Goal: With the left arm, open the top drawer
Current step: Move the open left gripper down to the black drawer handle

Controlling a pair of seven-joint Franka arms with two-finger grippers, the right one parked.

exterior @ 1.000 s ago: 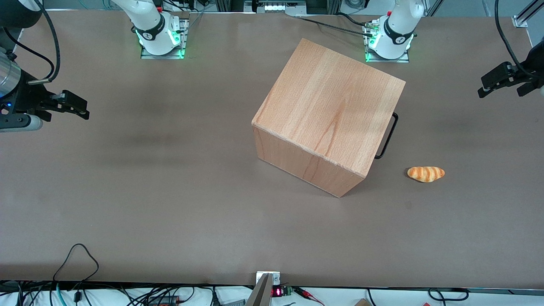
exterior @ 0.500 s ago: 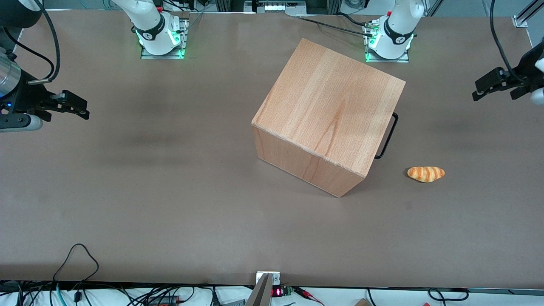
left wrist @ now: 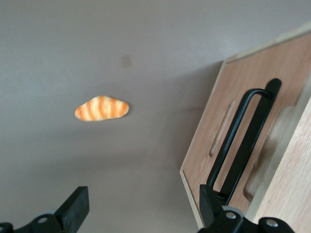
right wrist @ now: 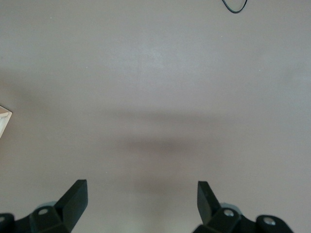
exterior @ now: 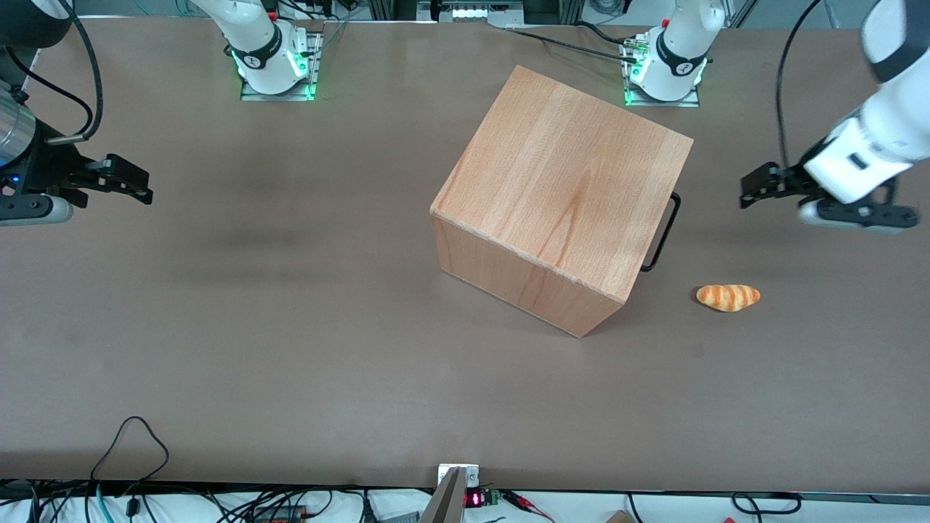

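Note:
The beech cube cabinet [exterior: 559, 189] stands mid-table, turned at an angle. Its top drawer [left wrist: 241, 83] is closed; only its black U-shaped handle [exterior: 662, 232] sticks out past the cabinet's right edge in the front view. The left wrist view shows the pale drawer front and the handle [left wrist: 243, 145]. The left arm's gripper [exterior: 748, 190] hovers in front of the drawer front, toward the working arm's end of the table and well apart from the handle. In the left wrist view the gripper [left wrist: 142, 213] is open and empty, one finger [left wrist: 209, 206] showing against the cabinet's front.
An orange-striped bread roll [exterior: 728, 297] lies on the brown table [exterior: 290, 327], nearer to the front camera than the gripper, beside the cabinet's front; it also shows in the left wrist view [left wrist: 102, 108]. Arm bases [exterior: 665, 69] stand at the table's back edge.
The left arm's gripper has swung in from the table's end toward the cabinet's front and come nearer to the front camera. The cabinet and the roll have not moved.

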